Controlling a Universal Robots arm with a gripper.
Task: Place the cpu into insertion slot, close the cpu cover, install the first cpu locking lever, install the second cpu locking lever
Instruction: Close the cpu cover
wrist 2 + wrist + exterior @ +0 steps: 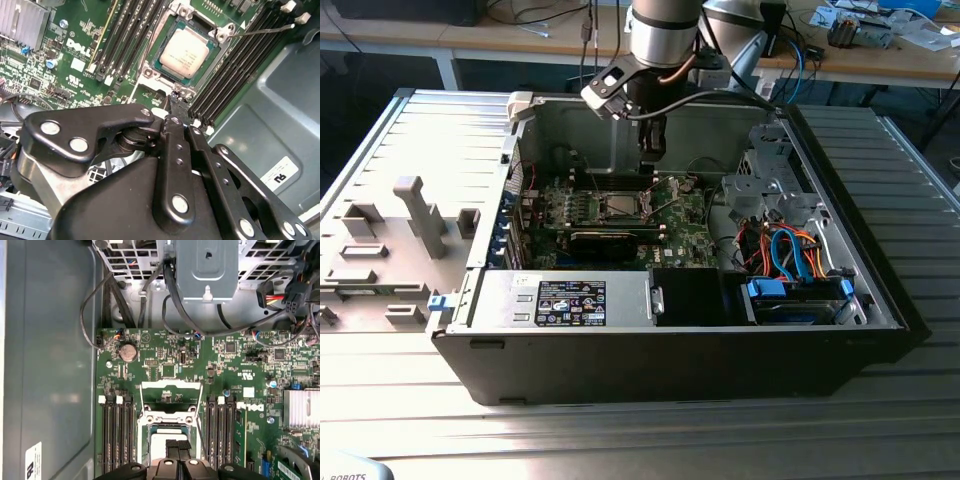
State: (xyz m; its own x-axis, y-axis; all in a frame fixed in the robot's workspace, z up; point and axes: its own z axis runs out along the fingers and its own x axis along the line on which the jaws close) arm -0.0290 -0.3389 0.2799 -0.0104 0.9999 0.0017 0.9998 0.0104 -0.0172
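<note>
The cpu (186, 51), a silver-grey square chip, lies flat in the insertion slot (150, 75) on the green board. My gripper (172, 98) hangs just above the slot's edge, fingers pressed together with nothing between them. In the first wrist view the fingertips (172, 446) cover part of the cpu (159, 442). Beyond the slot the cpu cover (171, 386), a thin silvery frame, stands lifted open. A thin wire locking lever (260, 31) sticks out sideways from the slot's corner, unlatched. In the exterior view the gripper (649, 165) hovers over the slot (623, 206) inside the open computer case.
Black memory slots (116, 432) flank the socket on both sides. A finned heatsink (301, 407) sits on the board. A drive cage (765, 185) and orange and blue cables (790, 250) fill the case on the exterior view's right. A grey fixture block (420, 215) stands outside the case.
</note>
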